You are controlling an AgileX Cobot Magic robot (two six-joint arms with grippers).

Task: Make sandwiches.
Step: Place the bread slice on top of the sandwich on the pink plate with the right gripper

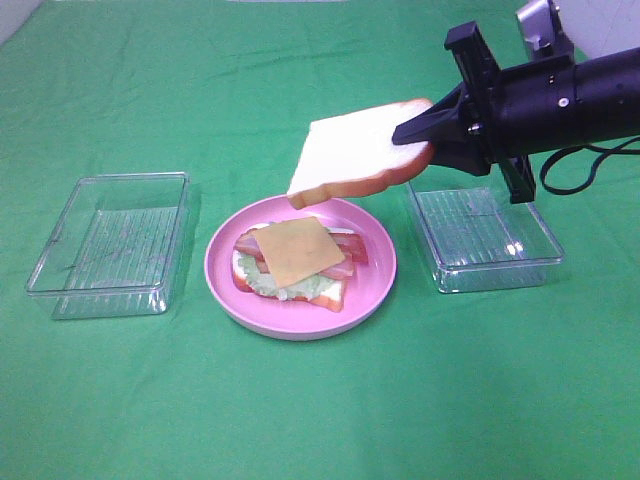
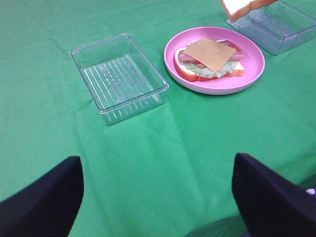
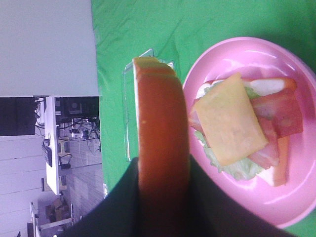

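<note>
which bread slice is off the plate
The slice in the right pincer, held tilted above the plate; the other slice lies under the fillings.

R tool (image 1: 428,133) holds bread slice (image 1: 352,152) above pink plate (image 1: 225,285).

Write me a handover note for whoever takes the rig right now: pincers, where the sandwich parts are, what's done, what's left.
Right pincer: shut on the top bread slice, held tilted in the air above the pink plate.
Left pincer: open, empty, away from the plate.
On the plate: bottom slice, lettuce, bacon, cheese on top.
Two clear boxes flank the plate, nothing visible inside.
Done: stack up to cheese.
Left: lower the slice onto the cheese and release.
</note>
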